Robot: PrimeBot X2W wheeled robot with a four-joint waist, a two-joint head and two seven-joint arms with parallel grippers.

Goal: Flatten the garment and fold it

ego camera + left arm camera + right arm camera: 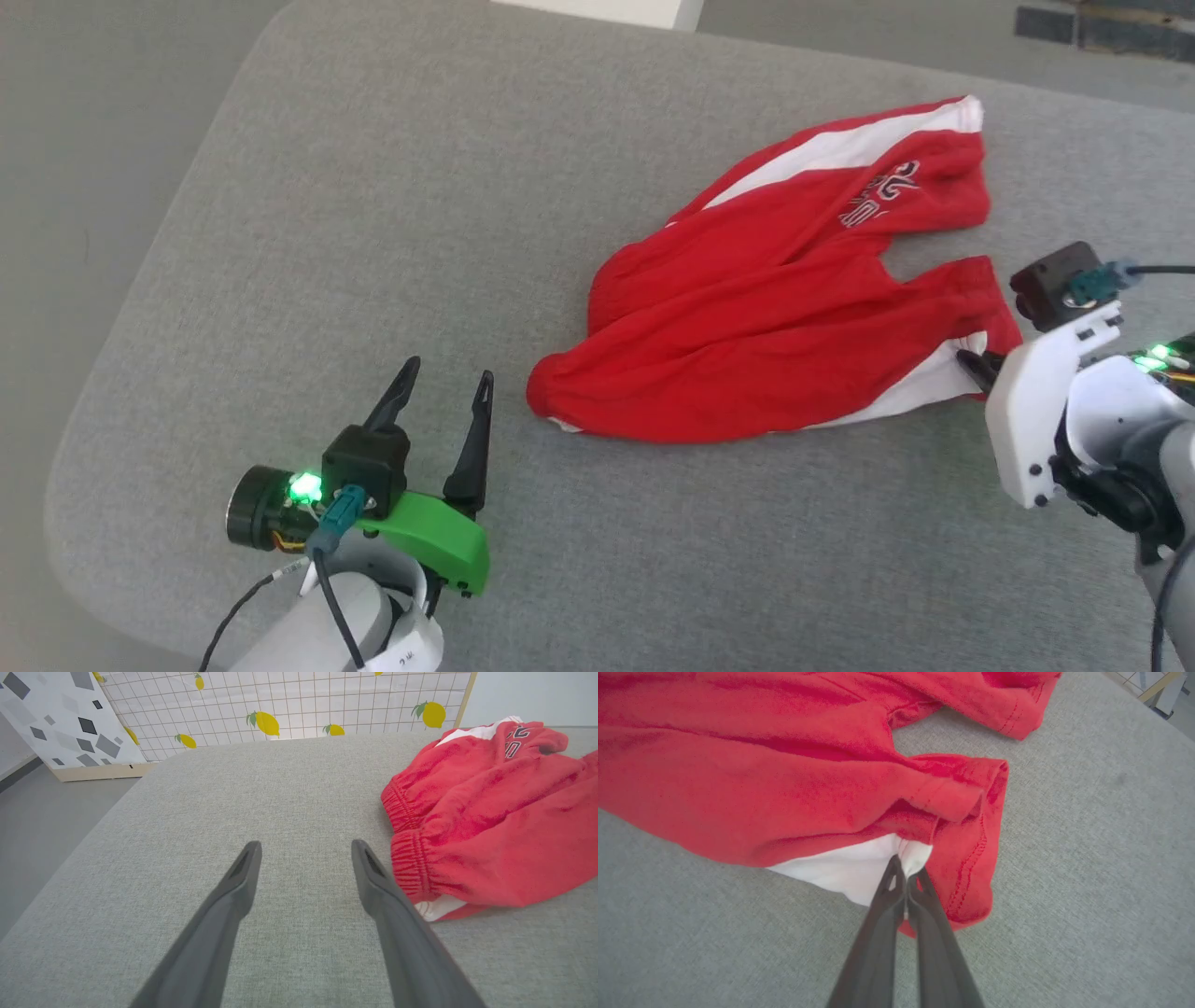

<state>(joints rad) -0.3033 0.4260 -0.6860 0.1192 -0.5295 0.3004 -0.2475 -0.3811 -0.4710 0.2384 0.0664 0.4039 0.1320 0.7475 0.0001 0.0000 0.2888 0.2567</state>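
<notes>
While the red shorts (775,308) lie crumpled on the right part of the grey padded surface (373,233), with the elastic waistband bunched toward the robot's left and the two legs pointing to the far right, the right gripper (906,877) is clenched on them. Its two dark fingers are pressed together on the white side stripe at the hem corner of the nearer leg. The farther leg shows another white stripe and printed lettering, too wrinkled to read. The left gripper (448,370) is released, with fingers spread wide over the bare surface, just beside the waistband but apart from it. Behind the surface, the left wrist view shows a panel (299,704) with a grid and yellow lemons.
</notes>
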